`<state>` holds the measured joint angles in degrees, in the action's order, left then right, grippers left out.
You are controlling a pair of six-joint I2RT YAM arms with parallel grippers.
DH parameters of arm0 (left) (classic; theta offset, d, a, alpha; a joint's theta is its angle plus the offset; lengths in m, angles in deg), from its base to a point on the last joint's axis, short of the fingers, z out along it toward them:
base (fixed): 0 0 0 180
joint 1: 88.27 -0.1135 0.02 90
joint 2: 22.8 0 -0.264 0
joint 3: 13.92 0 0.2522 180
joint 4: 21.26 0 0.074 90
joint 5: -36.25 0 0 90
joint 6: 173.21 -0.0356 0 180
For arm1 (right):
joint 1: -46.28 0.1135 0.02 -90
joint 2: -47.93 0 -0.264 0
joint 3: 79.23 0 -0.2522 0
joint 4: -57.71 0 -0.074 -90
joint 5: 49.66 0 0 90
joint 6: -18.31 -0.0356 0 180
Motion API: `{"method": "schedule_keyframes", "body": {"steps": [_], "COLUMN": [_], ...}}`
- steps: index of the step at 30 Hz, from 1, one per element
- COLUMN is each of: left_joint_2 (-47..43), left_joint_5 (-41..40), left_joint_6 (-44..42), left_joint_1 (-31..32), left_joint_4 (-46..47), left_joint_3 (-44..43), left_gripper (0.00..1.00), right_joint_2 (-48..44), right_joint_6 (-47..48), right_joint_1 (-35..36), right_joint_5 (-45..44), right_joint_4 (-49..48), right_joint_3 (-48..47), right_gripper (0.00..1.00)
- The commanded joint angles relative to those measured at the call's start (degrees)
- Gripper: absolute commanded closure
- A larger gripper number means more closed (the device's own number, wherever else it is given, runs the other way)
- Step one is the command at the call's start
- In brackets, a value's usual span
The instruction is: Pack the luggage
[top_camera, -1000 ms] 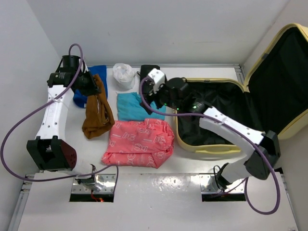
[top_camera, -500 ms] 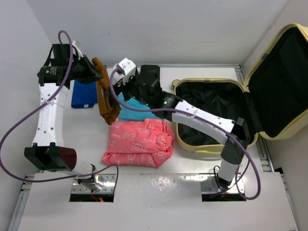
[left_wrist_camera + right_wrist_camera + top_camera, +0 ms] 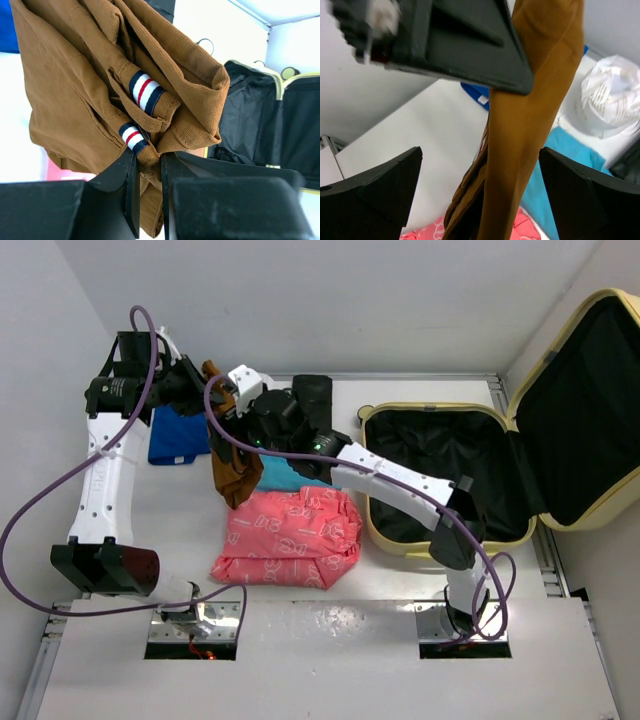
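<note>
The left pincer (image 3: 149, 156) is clamping down on the brown garment (image 3: 75, 90), its two black fingers (image 3: 131, 190) standing almost closed with only a thin fold of cloth between them. In the top view this left pincer (image 3: 198, 382) is holding the brown garment (image 3: 232, 465) up off the surface (image 3: 180, 510), and the cloth is hanging down in a long bunch. Two small navy, white and red striped bands (image 3: 146, 91) are showing among the folds.

The right pincer (image 3: 480, 192) is standing wide open, one finger at each lower corner of its wrist view, and the brown garment (image 3: 520, 150) is hanging in the gap between them. Whether either finger is touching the cloth cannot be told. From above, the right pincer (image 3: 232, 408) is reaching across to the far left, just beside the left one.

The luggage (image 3: 430, 540) is lying open on the right side of the surface, well apart from both pincers. Its pale yellow shell is framing a black fabric lining, and its lid (image 3: 575, 410) is standing raised against the right wall.

A pink patterned garment (image 3: 290, 535) is lying folded just left of the luggage, a teal garment (image 3: 285, 475) is lying behind it, and a blue garment (image 3: 178, 435) is lying at the far left.
</note>
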<state>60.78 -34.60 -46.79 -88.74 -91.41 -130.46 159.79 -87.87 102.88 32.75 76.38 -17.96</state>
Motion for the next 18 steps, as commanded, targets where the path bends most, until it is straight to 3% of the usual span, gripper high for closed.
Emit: {"method": "schedule_keyframes", "body": {"steps": [1, 3, 6, 7, 9, 10, 11, 14, 18], "left_joint_2": [-4.5, -4.5, -5.0, -5.5, -5.5, -6.0, -6.1, -6.1, -6.6], "left_joint_5": [3.7, 4.3, 4.8, 4.8, 4.8, 4.8, 5.5, 6.1, 6.1], "left_joint_6": [2.9, 3.4, 3.4, 3.9, 3.9, 3.9, 4.4, 4.4, 4.4], "left_joint_1": [0.4, 0.4, 0.4, 0.4, 0.4, 0.4, 0.9, 0.9, 0.9], "left_joint_4": [8.9, 9.4, 9.4, 9.4, 10.0, 10.0, 10.0, 10.5, 11.1], "left_joint_3": [-0.4, 0.1, 0.1, 0.7, 1.3, 1.3, 2.1, 2.6, 2.6], "left_gripper": [1.00, 1.00, 1.00, 1.00, 1.00, 1.00, 1.00, 1.00, 1.00], "right_joint_2": [0.4, 0.6, 1.1, 1.2, 1.5, 1.6, 2.0, 2.7, 2.2], "right_joint_6": [-1.8, -2.2, -2.7, -2.7, -2.6, -2.5, -2.3, -2.1, -3.6], "right_joint_1": [0.4, 0.4, 0.0, -0.2, -0.6, -1.0, -1.3, -2.0, -3.7], "right_joint_5": [-1.4, -0.9, -1.4, -1.5, -1.5, -0.7, 0.2, 0.7, 3.3], "right_joint_4": [0.7, 1.5, 1.0, 1.0, 0.1, 0.2, 0.2, 0.7, 1.2], "right_joint_3": [-1.0, -0.8, -0.8, -0.9, -1.1, -1.7, -2.5, -4.1, -4.3], "right_gripper": [0.01, 0.01, 0.19, 0.30, 0.38, 0.47, 0.62, 0.84, 1.00]}}
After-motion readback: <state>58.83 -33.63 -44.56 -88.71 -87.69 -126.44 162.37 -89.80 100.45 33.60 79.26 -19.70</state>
